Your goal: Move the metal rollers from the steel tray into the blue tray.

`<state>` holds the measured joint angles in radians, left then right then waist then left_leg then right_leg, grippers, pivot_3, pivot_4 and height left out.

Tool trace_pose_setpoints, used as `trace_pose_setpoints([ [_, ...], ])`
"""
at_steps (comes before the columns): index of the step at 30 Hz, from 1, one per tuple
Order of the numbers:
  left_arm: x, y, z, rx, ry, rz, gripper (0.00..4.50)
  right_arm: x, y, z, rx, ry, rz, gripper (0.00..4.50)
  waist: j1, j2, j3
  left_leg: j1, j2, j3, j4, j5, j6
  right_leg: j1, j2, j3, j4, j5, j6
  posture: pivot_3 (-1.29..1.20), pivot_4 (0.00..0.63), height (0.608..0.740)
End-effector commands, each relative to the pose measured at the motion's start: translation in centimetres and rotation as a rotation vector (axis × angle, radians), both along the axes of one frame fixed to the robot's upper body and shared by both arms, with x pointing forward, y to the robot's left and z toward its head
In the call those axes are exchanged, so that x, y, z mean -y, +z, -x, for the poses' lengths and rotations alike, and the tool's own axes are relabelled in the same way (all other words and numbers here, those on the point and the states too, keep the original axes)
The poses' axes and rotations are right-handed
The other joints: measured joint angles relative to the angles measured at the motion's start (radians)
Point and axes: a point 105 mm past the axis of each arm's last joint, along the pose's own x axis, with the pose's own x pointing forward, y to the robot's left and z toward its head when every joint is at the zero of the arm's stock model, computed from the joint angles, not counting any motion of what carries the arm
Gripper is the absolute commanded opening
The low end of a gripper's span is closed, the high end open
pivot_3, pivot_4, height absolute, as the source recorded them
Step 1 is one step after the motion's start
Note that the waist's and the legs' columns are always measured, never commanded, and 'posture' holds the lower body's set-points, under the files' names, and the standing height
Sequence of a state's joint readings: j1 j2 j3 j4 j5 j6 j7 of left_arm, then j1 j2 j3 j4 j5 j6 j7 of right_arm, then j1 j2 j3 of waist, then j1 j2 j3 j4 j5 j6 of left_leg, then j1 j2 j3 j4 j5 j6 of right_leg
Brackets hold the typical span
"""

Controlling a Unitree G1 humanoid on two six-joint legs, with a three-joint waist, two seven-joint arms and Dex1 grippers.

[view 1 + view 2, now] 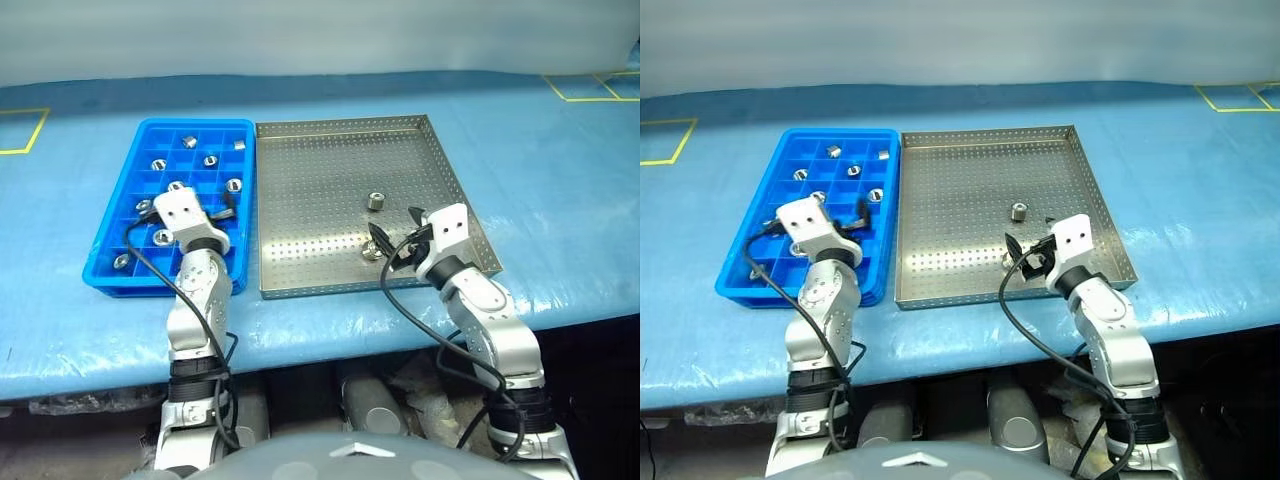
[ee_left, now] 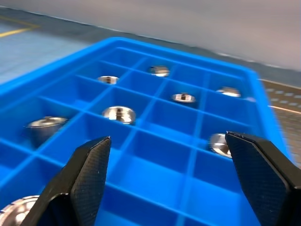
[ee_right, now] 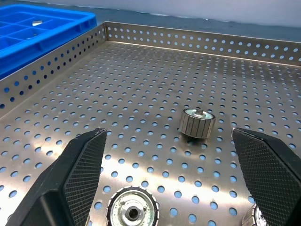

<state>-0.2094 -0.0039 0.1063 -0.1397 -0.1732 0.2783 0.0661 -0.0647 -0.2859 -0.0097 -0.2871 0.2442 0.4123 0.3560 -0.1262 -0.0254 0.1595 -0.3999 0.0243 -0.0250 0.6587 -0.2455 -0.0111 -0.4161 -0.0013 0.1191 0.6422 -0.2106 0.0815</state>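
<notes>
Left gripper (image 2: 164,179) spread wide and empty over the near part of the blue tray (image 1: 110,215), both black fingers (image 2: 84,174) apart above open compartments. Rollers in the blue tray's cells (image 2: 119,113) sit singly in separate squares ahead of and beside the fingers, one close by the right-hand finger and another partly cut off at the picture's edge.

Right gripper (image 3: 174,188) likewise wide open and holding nothing, low over the near right part of the steel tray (image 1: 300,160). One roller (image 3: 131,209) lies flat just between the fingertips with its central hole facing up; a second shows only partly beside the other finger. Upright roller (image 3: 196,123) stands a little farther in on the perforated floor, apart from both fingers; seen from the head at (image 1: 376,201), about mid-tray.

Steel tray sits right beside the blue tray, rims nearly touching, blue tray on the robot's left. Both rest on a blue table cover (image 1: 540,170) with yellow tape marks (image 1: 25,130) toward the far corners. Roughly nine rollers visible in the blue tray from above, spread from its far rows to its nearest row; exact count uncertain under the left gripper.
</notes>
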Motion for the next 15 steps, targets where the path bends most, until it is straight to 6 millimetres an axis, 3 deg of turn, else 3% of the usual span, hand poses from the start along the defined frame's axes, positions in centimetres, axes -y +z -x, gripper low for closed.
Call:
trace_pose_setpoints([
  [1, 2.1, 3.5, 0.4, 0.157, -0.183, -0.047, 4.32, -0.2, 1.9, 0.2, 0.050, 0.042, -0.007, 4.50, -0.004, 0.000, 0.000, 0.000, 0.000, 0.000, 0.000, 0.000, 0.000, 0.000, 0.000, 0.000, 0.000, 0.000, -0.001, -0.12, 0.150, 0.740],
  [6, 4.6, 3.5, 1.2, 0.182, -0.404, -0.164, 4.32, -0.8, -0.2, 0.8, -0.126, 0.122, 0.040, 4.50, -0.007, 0.000, 0.000, 0.001, 0.000, 0.000, 0.000, 0.000, 0.000, 0.000, 0.000, 0.000, 0.000, 0.000, 0.000, -0.12, 0.150, 0.740],
  [15, 5.5, 3.0, 2.7, 0.195, -0.571, -0.262, 4.32, -0.5, -1.8, -0.9, -0.325, 0.108, 0.089, 4.50, -0.003, 0.001, 0.000, 0.001, 0.001, 0.001, 0.001, 0.000, 0.000, 0.000, 0.000, 0.001, 0.001, -0.002, -0.004, -0.08, 0.150, 0.740],
])
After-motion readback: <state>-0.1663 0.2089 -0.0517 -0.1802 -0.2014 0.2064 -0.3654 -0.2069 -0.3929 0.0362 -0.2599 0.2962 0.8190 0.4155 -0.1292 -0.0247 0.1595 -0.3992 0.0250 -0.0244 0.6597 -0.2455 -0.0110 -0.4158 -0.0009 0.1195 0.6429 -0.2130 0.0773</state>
